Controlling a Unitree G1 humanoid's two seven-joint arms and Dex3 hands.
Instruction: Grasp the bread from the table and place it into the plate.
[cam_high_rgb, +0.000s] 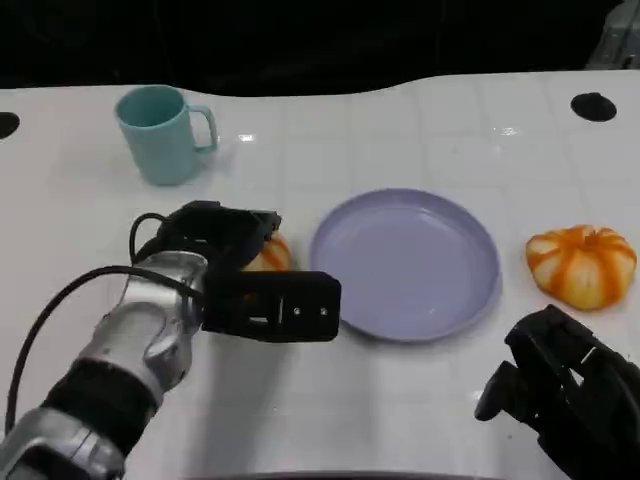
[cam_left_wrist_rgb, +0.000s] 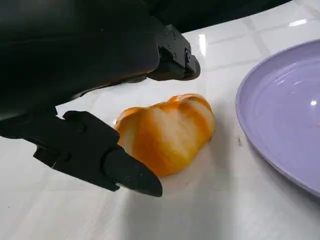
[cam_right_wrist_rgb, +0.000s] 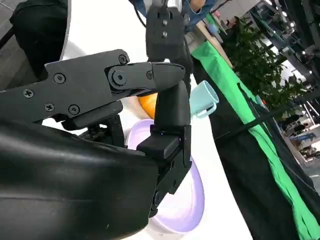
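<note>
Bread (cam_left_wrist_rgb: 167, 132) lies on the tabletop (cam_high_rgb: 400, 400) beside the empty purple plate (cam_high_rgb: 405, 262), toward the left edge. The left robot hand (cam_high_rgb: 245, 275) straddles it, fingers spread, not yet closed. Grasp, lift and placing remain. The right robot hand (cam_high_rgb: 560, 385) rests curled near the front-right corner.

Layout on the counter (cam_high_rgb: 400, 400). The plate (cam_high_rgb: 405, 262) lies at centre. A bread (cam_high_rgb: 268, 254) lies just left of the plate, apart from its rim, with the left hand (cam_high_rgb: 235, 275) over and around it: one finger (cam_left_wrist_rgb: 125, 172) on its near side, another (cam_left_wrist_rgb: 172, 62) on its far side. The mug (cam_high_rgb: 160, 132) stands far left, behind the left hand. A second bread (cam_high_rgb: 581, 264) lies right of the plate, well apart from the first. The right hand (cam_high_rgb: 560, 385) sits near right, in front of the second bread.
</note>
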